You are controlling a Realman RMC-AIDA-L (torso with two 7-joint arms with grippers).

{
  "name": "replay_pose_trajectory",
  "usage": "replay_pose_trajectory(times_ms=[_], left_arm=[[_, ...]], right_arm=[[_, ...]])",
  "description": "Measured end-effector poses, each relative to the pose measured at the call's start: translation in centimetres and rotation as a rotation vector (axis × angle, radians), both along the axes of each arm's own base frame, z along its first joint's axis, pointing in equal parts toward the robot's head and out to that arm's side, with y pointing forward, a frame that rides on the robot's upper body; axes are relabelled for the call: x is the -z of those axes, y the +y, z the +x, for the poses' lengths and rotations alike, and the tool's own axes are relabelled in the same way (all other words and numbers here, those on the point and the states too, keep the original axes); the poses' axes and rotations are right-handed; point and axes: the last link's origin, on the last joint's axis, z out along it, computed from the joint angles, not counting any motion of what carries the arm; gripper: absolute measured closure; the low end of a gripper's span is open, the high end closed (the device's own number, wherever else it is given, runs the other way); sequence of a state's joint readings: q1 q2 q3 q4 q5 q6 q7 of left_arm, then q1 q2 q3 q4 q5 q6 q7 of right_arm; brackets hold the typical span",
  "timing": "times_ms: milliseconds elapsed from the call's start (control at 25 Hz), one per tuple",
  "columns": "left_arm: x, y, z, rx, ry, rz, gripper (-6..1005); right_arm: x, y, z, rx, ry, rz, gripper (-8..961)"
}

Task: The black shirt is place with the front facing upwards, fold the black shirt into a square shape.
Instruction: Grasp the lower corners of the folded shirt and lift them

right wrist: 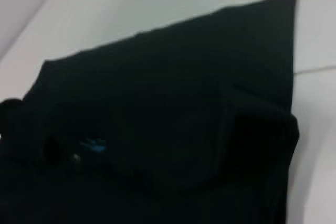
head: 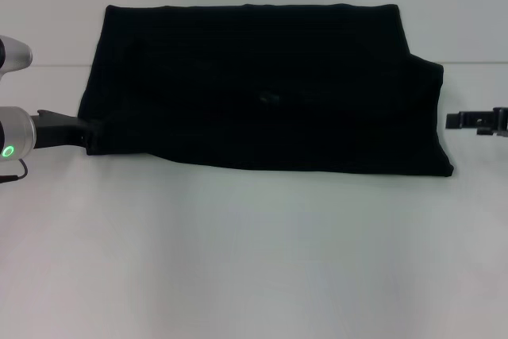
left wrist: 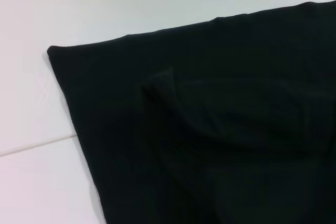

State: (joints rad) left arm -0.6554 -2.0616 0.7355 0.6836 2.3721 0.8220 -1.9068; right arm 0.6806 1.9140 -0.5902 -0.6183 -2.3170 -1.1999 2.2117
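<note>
Two grippers flank the black shirt (head: 262, 89), which lies flat on the white table (head: 254, 260) as a wide dark band, already doubled over so that no lettering shows. Taking the shirt's middle as the centre of a clock in the head view, the left gripper (head: 86, 131) sits at about eight o'clock, its black tip touching the near left corner of the cloth; whether its jaws are spread or pinching the hem cannot be told, since dark fingers merge with dark fabric. The right gripper (head: 468, 121) is at about three o'clock, just beside the shirt's right edge but apart from it, and the state of its jaws cannot be read either.

A stepped corner at two o'clock shows where one layer sticks out past the layer above it. The near edge runs slightly askew, dropping towards five o'clock.

From the left wrist camera the shirt (left wrist: 220, 140) shows a soft raised fold over a lower layer. From the right wrist camera the shirt (right wrist: 168, 119) carries a small blue mark (right wrist: 93, 144), probably the neck label, though the view is poor.
</note>
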Motion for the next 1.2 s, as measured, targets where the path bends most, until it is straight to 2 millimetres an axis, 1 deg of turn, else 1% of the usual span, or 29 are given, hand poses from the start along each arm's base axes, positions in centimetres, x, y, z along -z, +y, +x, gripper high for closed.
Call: replay_pose_trajectory(times_ms=[160, 320, 600, 880, 1200], left_arm=[[0.0, 0.0, 0.0, 0.0, -0.001, 0.0, 1001], [0.0, 0.0, 0.0, 0.0, -0.001, 0.0, 1000], [0.1, 0.0, 0.0, 0.0, -0.001, -0.003, 1000], [0.3, 0.0, 0.0, -0.001, -0.002, -0.011, 1000], [0.4, -0.1, 0.0, -0.003, -0.005, -0.01, 1000]], right_arm=[[1.6, -0.4, -0.2, 0.002, 0.0, -0.06, 157], [3.1, -0.8, 0.3, 0.032, -0.013, -0.096, 160], [3.5, -0.6, 0.8, 0.045, -0.042, -0.075, 165], [3.8, 0.2, 0.3, 0.03, -0.068, -0.051, 170], [5.6, 0.6, -0.3, 0.011, -0.105, -0.07, 176]])
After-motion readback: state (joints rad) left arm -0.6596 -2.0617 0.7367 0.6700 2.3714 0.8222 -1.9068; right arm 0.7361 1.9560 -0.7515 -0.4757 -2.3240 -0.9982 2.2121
